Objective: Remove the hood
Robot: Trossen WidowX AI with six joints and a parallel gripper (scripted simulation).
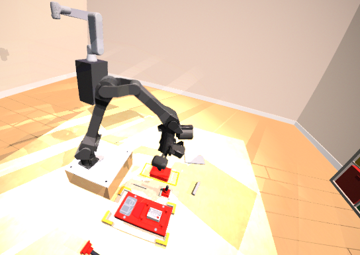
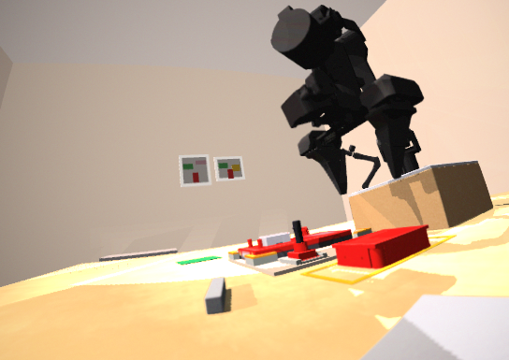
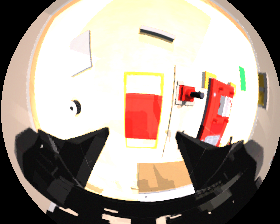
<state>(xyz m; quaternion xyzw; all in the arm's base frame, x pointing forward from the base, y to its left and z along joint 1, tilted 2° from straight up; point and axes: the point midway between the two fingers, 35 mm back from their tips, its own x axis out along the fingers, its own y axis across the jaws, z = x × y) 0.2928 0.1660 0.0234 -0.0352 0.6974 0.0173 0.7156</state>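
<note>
The red hood (image 1: 160, 175) (image 2: 381, 248) (image 3: 143, 116) lies flat on the table inside the yellow outline of the marked area (image 1: 177, 179) (image 2: 327, 279) (image 3: 144, 73). In the wrist view it sits toward the outline's near end, with its sides close to the long lines. My gripper (image 2: 370, 184) (image 3: 143, 132) is open and empty above the hood. In the exterior view a gap shows between the fingertips and the hood, and nothing touches it. The red toy car (image 1: 139, 209) (image 2: 327, 237) (image 3: 214, 117), without its hood, shows a white engine block; it stands between yellow corner brackets.
A red piece with a black knob (image 1: 165, 192) (image 2: 298, 247) (image 3: 188, 94) stands between the marked area and the car. A small grey bar (image 1: 196, 188) (image 2: 215, 295) (image 3: 157, 34) lies on the table. The arm's box base (image 1: 99, 171) (image 2: 398, 200) is beside the marked area.
</note>
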